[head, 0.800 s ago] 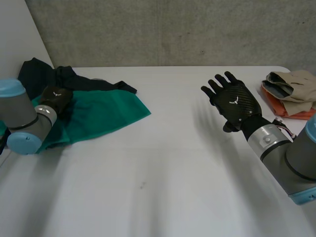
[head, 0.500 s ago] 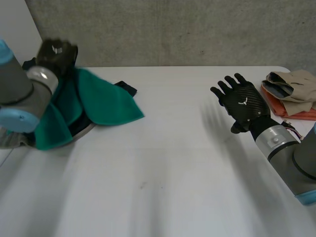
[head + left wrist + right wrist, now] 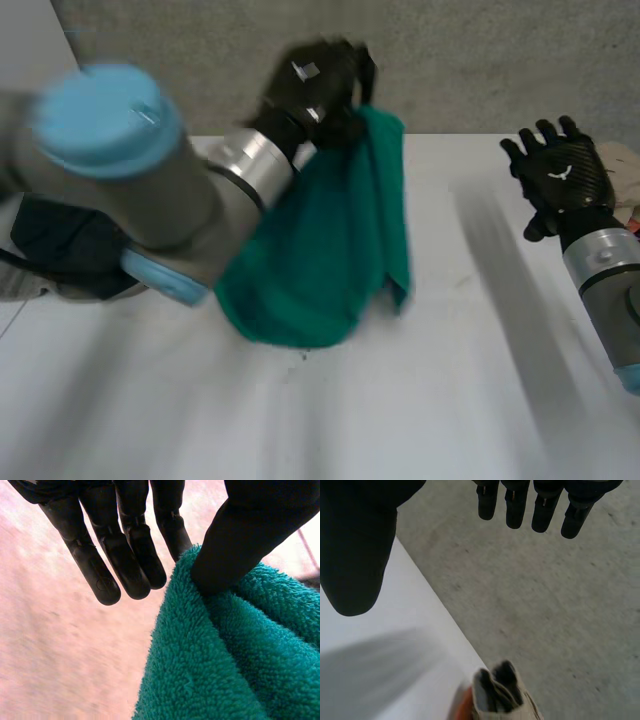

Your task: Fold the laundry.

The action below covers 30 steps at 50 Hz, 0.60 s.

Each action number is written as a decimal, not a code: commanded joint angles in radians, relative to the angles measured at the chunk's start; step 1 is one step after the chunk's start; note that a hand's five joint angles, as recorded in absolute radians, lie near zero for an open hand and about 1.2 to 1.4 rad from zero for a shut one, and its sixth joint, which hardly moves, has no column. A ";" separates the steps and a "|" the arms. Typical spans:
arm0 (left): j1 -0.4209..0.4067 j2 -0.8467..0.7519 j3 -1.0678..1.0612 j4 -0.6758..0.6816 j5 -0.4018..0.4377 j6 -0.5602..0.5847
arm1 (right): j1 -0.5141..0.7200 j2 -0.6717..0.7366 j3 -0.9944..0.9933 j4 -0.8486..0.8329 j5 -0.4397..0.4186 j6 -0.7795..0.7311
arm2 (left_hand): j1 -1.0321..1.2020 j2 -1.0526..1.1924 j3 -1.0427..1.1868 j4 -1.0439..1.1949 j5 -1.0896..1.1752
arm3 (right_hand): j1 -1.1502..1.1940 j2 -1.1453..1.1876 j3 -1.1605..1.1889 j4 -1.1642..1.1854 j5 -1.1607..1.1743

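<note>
A teal terry towel (image 3: 330,250) hangs over the white bench's (image 3: 420,400) middle; dark crumpled clothing (image 3: 60,245) crowds the left edge. Open room along the near edge.

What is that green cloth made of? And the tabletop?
The green cloth looks like terry towelling, likely cotton: a thick, fuzzy, matte pile. The table looks like smooth white laminate or painted board: flat, even, no grain.

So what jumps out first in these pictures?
The fluffy teal-green terry towel hanging over the white table's middle, pinched at its top by the left hand. At the table's right side the right hand hovers open, fingers spread. A dark garment lies crumpled at the table's left.
</note>
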 commanded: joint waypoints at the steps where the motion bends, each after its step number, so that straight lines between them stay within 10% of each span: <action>1: -0.072 -0.235 0.026 0.020 0.008 -0.044 | -0.018 0.002 -0.013 0.000 0.026 0.025 | -0.397 -0.463 -0.460 -0.468 -0.426 | -0.051 -0.037 -0.037 -0.036 -0.049; 3: -0.097 -0.252 0.025 0.013 0.006 -0.029 | -0.019 0.002 -0.013 0.002 0.026 0.023 | -0.887 -0.953 -0.949 -0.957 -0.915 | -0.051 -0.037 -0.037 -0.036 -0.049; 11: -0.041 -0.079 -0.050 0.002 -0.046 0.052 | -0.019 0.002 -0.015 0.037 0.015 0.022 | -0.867 -0.933 -0.930 -0.937 -0.895 | -0.051 -0.037 -0.037 -0.036 -0.049; 20: 0.009 0.167 -0.360 -0.136 -0.230 0.164 | -0.013 0.000 -0.093 0.428 -0.074 0.014 | -0.794 -0.860 -0.856 -0.864 -0.822 | -0.051 -0.037 -0.037 -0.036 -0.049; 30: -0.023 0.170 -0.650 -0.146 -0.225 0.275 | -0.019 -0.014 -0.132 0.733 -0.097 0.007 | -0.526 -0.592 -0.589 -0.597 -0.555 | 0.159 0.172 0.172 0.173 0.160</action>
